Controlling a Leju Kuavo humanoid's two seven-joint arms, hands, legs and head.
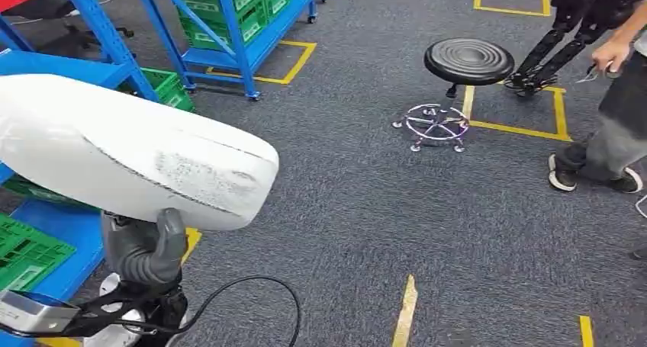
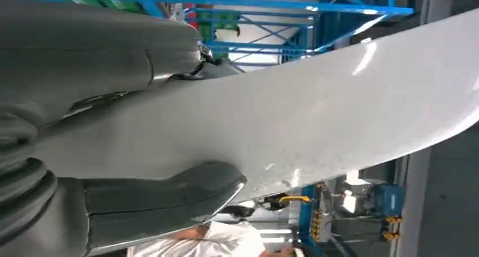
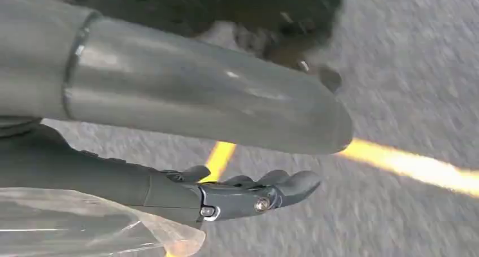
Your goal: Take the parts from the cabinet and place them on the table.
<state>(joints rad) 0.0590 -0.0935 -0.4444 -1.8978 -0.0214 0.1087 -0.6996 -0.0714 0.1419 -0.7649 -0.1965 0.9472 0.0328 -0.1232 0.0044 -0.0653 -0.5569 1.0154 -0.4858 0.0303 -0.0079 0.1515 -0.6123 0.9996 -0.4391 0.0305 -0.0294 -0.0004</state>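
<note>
Floor: I see grey carpet point(image 1: 358, 210) marked with yellow tape lines point(image 1: 407, 310).
Part: one large white curved panel point(image 1: 130, 152) sits at 9 o'clock in my head view, held off the floor.
Left hand: my left hand point(image 1: 149, 248) grips the panel from beneath, thumb point(image 2: 169, 197) pressed on its face.
Right hand: my right hand point(image 3: 226, 195) hangs above the carpet, fingers apart, holding nothing.
Edges: two blue racks point(image 1: 244, 27) with green crates point(image 1: 23, 252) stand from 9 to 11 o'clock.
Open room: one black stool point(image 1: 467, 61) at 1 o'clock; one person point(image 1: 610, 133) at 2 o'clock.
</note>
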